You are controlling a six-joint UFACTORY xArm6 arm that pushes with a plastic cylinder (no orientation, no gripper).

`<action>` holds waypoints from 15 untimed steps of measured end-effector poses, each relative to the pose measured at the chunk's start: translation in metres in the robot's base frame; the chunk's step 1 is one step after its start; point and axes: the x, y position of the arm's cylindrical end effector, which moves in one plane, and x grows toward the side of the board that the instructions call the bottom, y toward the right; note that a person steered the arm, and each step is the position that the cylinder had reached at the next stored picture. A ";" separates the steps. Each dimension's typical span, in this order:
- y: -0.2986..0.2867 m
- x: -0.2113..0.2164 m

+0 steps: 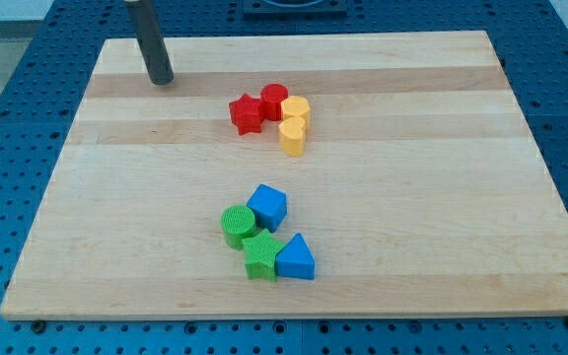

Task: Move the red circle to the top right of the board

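The red circle (274, 99) is seen just above the frame's centre, wedged between a red star (247, 113) on its left and a yellow block (296, 108) on its right. It is found right of and slightly below my tip (160, 81), which is set down in the upper left, well apart and touching nothing; no gripper is fitted. No writing can be read on the board (442, 177).

Red circle (273, 101): short red cylinder, standing flat on the tabletop (442, 197), upper middle of the view. Packed in a cluster, touching the red star (247, 113) on its left and the yellow block (296, 108) on its right. My tip (160, 79) sits well apart, toward the view's left.
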 end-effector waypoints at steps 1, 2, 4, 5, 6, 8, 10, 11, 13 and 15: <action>0.007 0.061; 0.008 0.068; 0.095 0.061; 0.201 0.055; 0.299 0.048; 0.404 0.039; 0.325 0.049; 0.280 0.070; 0.241 0.043; 0.255 0.029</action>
